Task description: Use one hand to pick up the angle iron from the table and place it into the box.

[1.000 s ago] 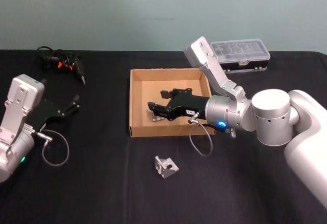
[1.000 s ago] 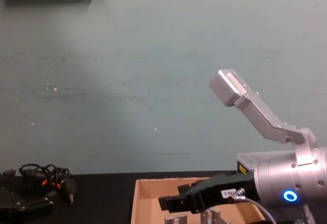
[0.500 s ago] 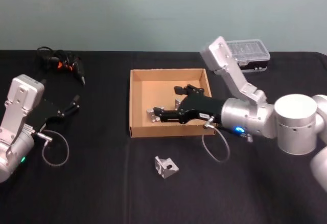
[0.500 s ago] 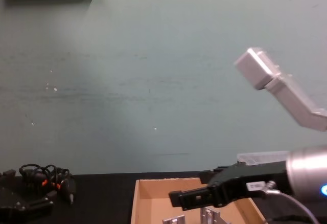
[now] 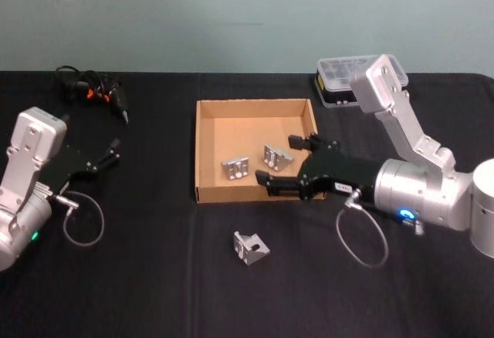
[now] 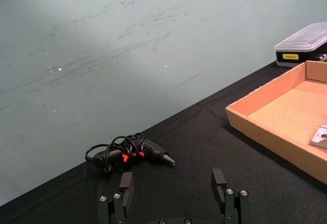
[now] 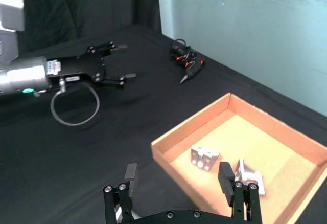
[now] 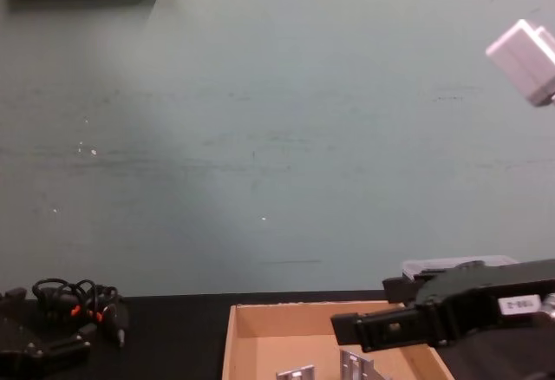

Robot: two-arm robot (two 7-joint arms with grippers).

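On my far left the left hand [image 5: 109,157] sits parked low over the table [image 5: 154,276], fingers spread and holding nothing, well apart from everything that matters. Moving right, the box [image 5: 231,196] already has two metal pieces [image 5: 235,167] lying on its floor. The angle iron [image 5: 251,249] I care about lies on the table just in front of the box's near wall, skewed to that wall. The right hand [image 5: 278,160] hangs over the box's near right corner, spread wide and empty, pointing leftward across the box. So the loose piece lies toward me and slightly left of that hand, and the right arm is clearly the nearer one.

The head view gives me that layout from above. The chest view gives me the side-on read: the right hand sits just above the box rim. The right wrist view confirms the wide finger gap.
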